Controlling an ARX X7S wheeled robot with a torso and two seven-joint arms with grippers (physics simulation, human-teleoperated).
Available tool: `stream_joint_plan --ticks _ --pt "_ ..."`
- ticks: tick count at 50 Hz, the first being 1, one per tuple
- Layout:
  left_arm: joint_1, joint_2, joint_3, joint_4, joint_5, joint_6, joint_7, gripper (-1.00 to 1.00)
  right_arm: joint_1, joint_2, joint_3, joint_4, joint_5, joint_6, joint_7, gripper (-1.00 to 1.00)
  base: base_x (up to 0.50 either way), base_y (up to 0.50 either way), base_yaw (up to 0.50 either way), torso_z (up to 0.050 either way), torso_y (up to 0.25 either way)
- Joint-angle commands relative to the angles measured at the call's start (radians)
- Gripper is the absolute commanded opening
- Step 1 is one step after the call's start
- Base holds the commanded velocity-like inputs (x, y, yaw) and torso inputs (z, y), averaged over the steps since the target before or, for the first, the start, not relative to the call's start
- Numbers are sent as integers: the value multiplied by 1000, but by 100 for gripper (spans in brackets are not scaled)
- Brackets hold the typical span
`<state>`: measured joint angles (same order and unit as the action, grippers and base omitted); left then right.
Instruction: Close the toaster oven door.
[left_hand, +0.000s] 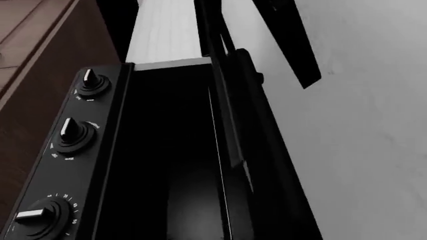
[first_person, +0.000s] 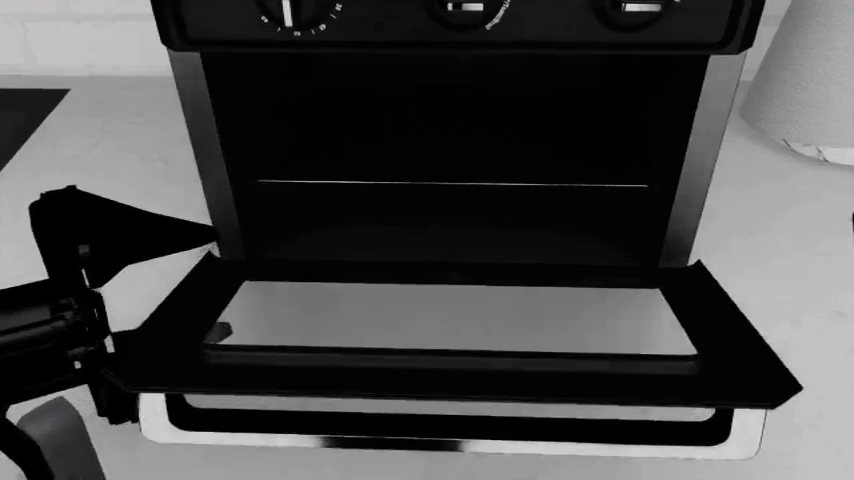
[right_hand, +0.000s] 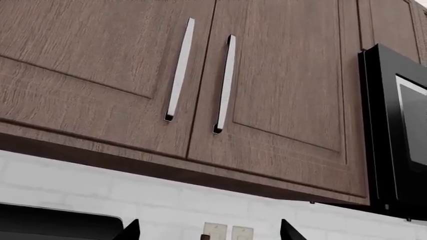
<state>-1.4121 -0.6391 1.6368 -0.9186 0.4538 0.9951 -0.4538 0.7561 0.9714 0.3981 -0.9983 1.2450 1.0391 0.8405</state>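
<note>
Toaster oven (first_person: 454, 130) sits on the counter (first_person: 107, 140), cavity black inside, only a thin rack line readable. Toaster oven door (first_person: 454, 320) is fully down, lying flat toward the camera, silver handle (first_person: 454, 440) at the near edge. Left gripper (first_person: 127, 240) sits just beside the door's left hinge corner; jaws too dark to tell. Right gripper (right_hand: 210, 231): only two tips show, jaws apart, facing wall cabinets (right_hand: 200, 90).

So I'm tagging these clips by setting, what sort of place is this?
Most likely a home kitchen: a toaster oven with its door dropped open on a pale countertop, wooden wall cabinets and a white tiled backsplash.
</note>
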Motion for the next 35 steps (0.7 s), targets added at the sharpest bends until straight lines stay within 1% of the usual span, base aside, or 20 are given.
stream_joint_plan --ticks 1,6,16,22,29,35 --pt "6 -49 -70 140 -281 -65 66 100 -6 3 -4 2 -2 -12 2 100 0 0 0 0 0" --pt "34 -88 -78 237 -401 -145 116 100 -4 5 -7 4 -2 -18 2 100 0 0 -1 0 2" --pt "82 -144 -90 399 -493 -281 109 100 -51 7 34 -6 -3 -33 -3 100 0 0 0 2 2" --pt "95 -161 -104 446 -497 -326 74 100 -41 8 16 -1 -9 -40 -3 100 0 0 0 0 3" --pt "76 -167 -125 450 -465 -302 40 100 -27 20 9 -1 14 -40 16 100 0 0 0 1 3" --pt "75 -186 -140 480 -474 -315 21 100 -24 24 2 0 15 -44 19 100 0 0 0 0 2"
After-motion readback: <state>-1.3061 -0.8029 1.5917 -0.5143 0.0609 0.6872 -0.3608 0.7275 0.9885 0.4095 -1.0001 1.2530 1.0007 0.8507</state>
